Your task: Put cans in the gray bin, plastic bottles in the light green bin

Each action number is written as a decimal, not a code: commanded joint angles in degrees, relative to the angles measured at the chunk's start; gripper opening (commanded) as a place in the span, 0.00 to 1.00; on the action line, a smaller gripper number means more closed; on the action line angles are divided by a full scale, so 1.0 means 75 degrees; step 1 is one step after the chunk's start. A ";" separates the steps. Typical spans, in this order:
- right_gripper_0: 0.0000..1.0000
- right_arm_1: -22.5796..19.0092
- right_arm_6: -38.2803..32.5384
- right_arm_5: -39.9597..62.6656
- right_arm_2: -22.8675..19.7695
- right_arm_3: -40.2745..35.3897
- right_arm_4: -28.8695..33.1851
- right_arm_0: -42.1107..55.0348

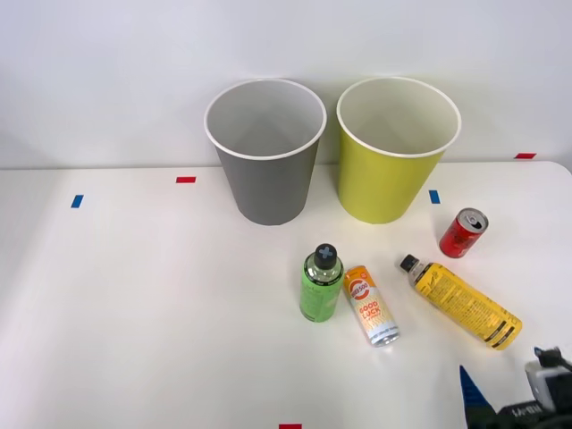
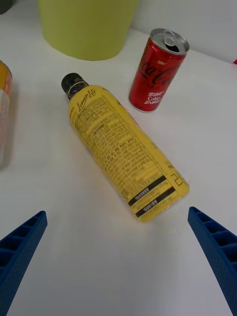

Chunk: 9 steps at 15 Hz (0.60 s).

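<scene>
The right hand [image 2: 118, 256] hung released, fingers spread wide, at the desk's [image 1: 161, 304] near right corner. Just beyond it the yellow bottle [image 2: 123, 155] lay on its side, black cap toward the light green bin [image 1: 393, 152], the red can [image 2: 157, 71] upright beside it.

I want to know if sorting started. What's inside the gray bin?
The gray bin shows only white inner wall from the front view, nothing sticking up. Its very bottom is hidden by the near rim.
</scene>
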 commanded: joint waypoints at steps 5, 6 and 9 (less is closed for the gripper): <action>1.00 -0.1483 -0.0905 0.3699 0.1459 -0.0093 -0.0446 -0.3421; 1.00 -0.1565 -0.0964 0.4050 0.1623 -0.0081 -0.0446 -0.3738; 1.00 -0.1730 -0.0999 0.4894 0.1728 -0.0093 -0.1289 -0.4617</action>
